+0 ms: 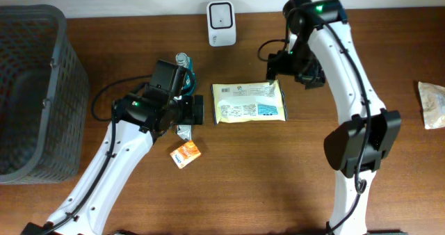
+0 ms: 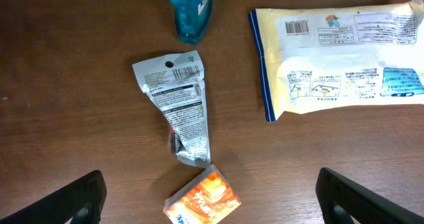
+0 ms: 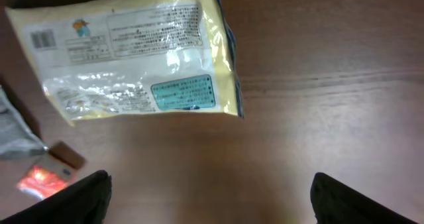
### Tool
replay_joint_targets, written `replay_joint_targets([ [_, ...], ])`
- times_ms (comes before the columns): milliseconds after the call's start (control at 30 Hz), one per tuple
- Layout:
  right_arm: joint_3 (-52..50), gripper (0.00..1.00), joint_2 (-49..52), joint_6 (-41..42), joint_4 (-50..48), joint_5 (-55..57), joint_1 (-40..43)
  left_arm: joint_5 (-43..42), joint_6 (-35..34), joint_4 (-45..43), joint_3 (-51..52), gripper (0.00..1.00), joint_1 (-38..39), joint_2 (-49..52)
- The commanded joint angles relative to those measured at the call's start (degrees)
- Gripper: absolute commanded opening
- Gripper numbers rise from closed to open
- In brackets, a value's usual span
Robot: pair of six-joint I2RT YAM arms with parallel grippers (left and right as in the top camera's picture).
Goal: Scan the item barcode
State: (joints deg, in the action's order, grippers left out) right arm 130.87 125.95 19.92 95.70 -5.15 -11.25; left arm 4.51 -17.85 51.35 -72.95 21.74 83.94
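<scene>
A yellow snack packet [image 1: 249, 101] lies flat mid-table, printed back up, with its barcode [image 2: 298, 26] near one corner. The packet also shows in the right wrist view [image 3: 132, 52]. A white scanner [image 1: 221, 14] stands at the table's far edge. My right gripper [image 1: 274, 69] hovers over the packet's far right corner; in its wrist view the gripper [image 3: 209, 197] is open with only bare wood between its fingers. My left gripper [image 2: 212, 196] is open above a small orange box [image 2: 202, 201], left of the packet, and holds nothing.
A crumpled silver pouch [image 2: 182, 111] and a teal item [image 2: 190, 8] lie beside the left gripper. A dark mesh basket [image 1: 35, 89] stands at the left edge. Another pale packet [image 1: 432, 104] lies at the far right edge.
</scene>
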Motion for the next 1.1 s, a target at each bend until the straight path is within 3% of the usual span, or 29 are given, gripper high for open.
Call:
replay_joint_targets([
  [0, 3.85, 0.99, -2.08, -0.22, 1.64, 1.33, 2.62, -0.66, -0.59, 0.59, 0.76, 0.99, -0.15, 0.37],
  [300, 3.54, 0.99, -2.05, -0.22, 1.64, 2.91, 9.49, -0.66, -0.59, 0.85, 0.76, 0.99, -0.15, 0.37],
  [533, 3.54, 0.99, -1.84, -0.22, -0.85, 9.29, 9.81, -0.61, -0.57, 0.81, 0.76, 0.99, -0.15, 0.37],
  [933, 1.01, 0.99, -1.84, -0.24, -5.79, 9.29, 9.81, -0.61, -0.57, 0.81, 0.76, 0.99, -0.15, 0.37],
  [1067, -3.8, 0.99, -1.81, -5.7, -8.41, 5.9, 9.7, -0.61, -0.57, 0.83, 0.76, 0.99, -0.15, 0.37],
])
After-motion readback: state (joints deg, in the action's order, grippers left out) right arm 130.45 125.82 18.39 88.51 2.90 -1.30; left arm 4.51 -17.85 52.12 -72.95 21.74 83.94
